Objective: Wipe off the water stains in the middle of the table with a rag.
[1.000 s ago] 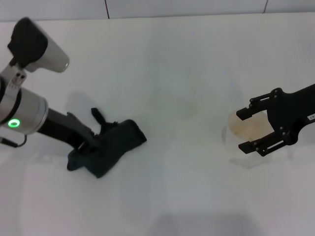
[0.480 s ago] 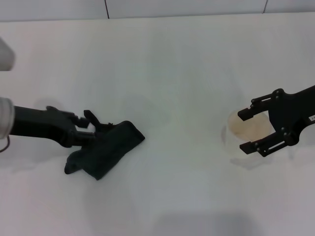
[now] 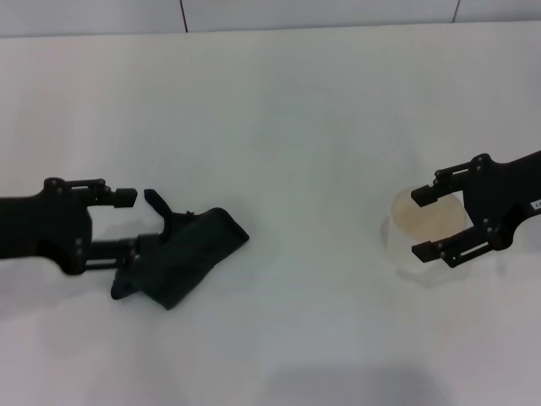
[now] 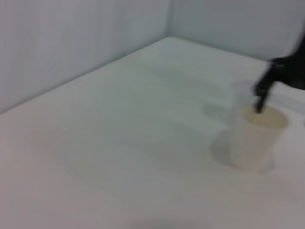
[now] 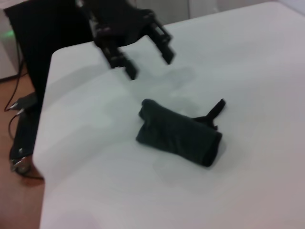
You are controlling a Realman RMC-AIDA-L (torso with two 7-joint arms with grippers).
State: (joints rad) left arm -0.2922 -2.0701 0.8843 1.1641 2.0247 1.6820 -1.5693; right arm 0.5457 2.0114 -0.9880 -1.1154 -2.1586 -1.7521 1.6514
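Backing off: left gripper (image 3: 127,222) pulled left, fingers spread, no longer gripping.
Rag: rag (image 3: 182,258) lies loose, left on desk (image 3: 279,110).
Stains: none visible mid-desk; wipe looks done.
Right gripper: right gripper (image 3: 427,224) spread above cup (image 3: 427,233), right side.

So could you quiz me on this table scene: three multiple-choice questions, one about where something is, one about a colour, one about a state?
1. Where is the rag?
A. On the table, by the left gripper
B. Inside the cup
C. Held by the right gripper

2. What colour is the rag?
A. White
B. Dark, near black
C. Bright red

3. How is the left gripper?
A. Shut on the rag
B. Open
C. Shut on the cup

Answers:
1. A: it lies on the table's left side next to that gripper.
2. B: it stands out dark against the white top.
3. B: the right wrist view shows its fingers spread, clear of the rag.
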